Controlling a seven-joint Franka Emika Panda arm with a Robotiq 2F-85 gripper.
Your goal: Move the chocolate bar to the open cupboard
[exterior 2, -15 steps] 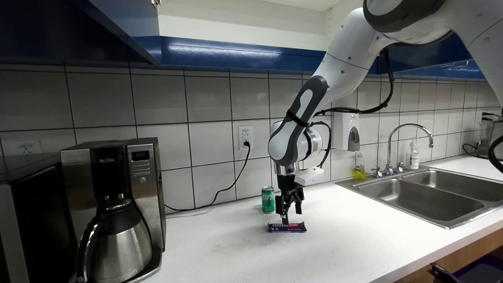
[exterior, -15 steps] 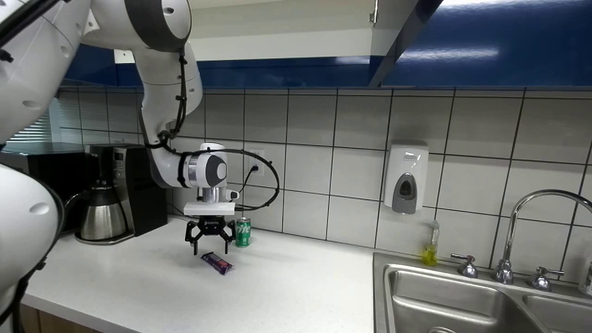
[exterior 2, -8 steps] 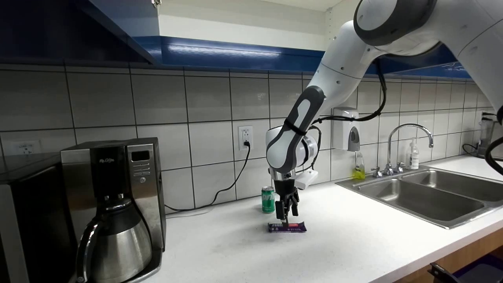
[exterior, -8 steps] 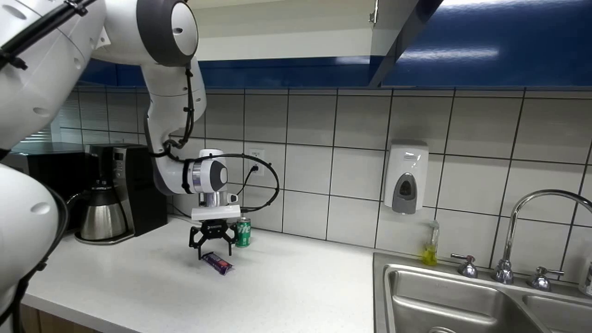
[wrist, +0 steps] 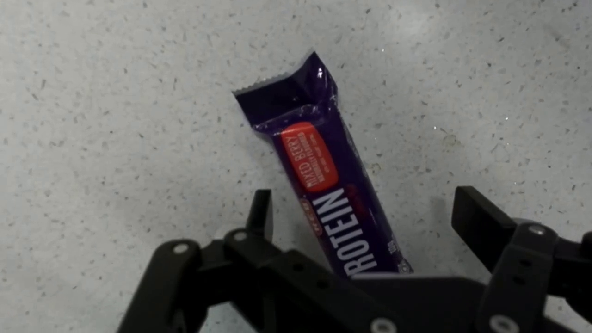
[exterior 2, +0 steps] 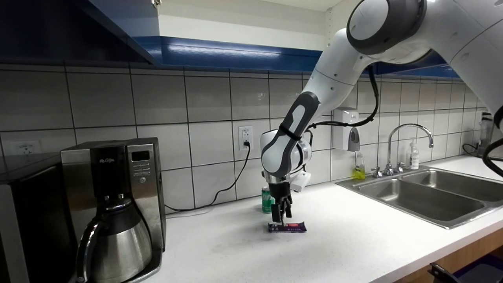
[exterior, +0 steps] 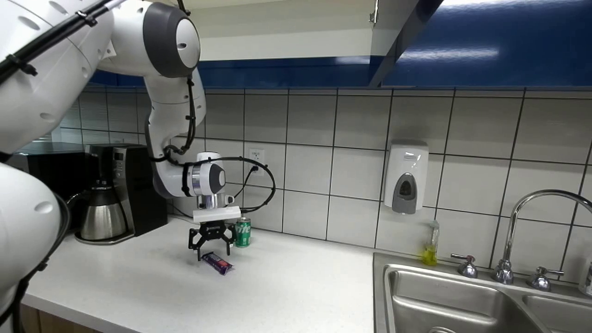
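The chocolate bar (exterior: 218, 264) is a dark purple wrapped bar lying flat on the white counter; it also shows in an exterior view (exterior 2: 295, 228). In the wrist view the bar (wrist: 330, 180) lies slanted between the two fingers, its near end hidden by the gripper's body. My gripper (exterior: 213, 255) points down over the bar, fingers apart on either side of it and holding nothing; it also shows in an exterior view (exterior 2: 282, 219) and in the wrist view (wrist: 363, 203). The open cupboard (exterior: 286, 71) with white interior and blue trim is above the counter in both exterior views (exterior 2: 224, 54).
A green can (exterior 2: 268, 200) stands behind the gripper near the tiled wall. A coffee maker (exterior 2: 143, 188) stands on the counter. A steel sink (exterior: 384, 296), a soap dispenser (exterior: 407, 178) and a yellow-liquid bottle (exterior: 430, 247) are on the far side. The cupboard's raised blue door (exterior: 490, 44) overhangs.
The arm has lowered and my gripper has come down closer to the bar, shifting a little towards the coffee maker in an exterior view. The fingers stay apart. The bar has not moved.
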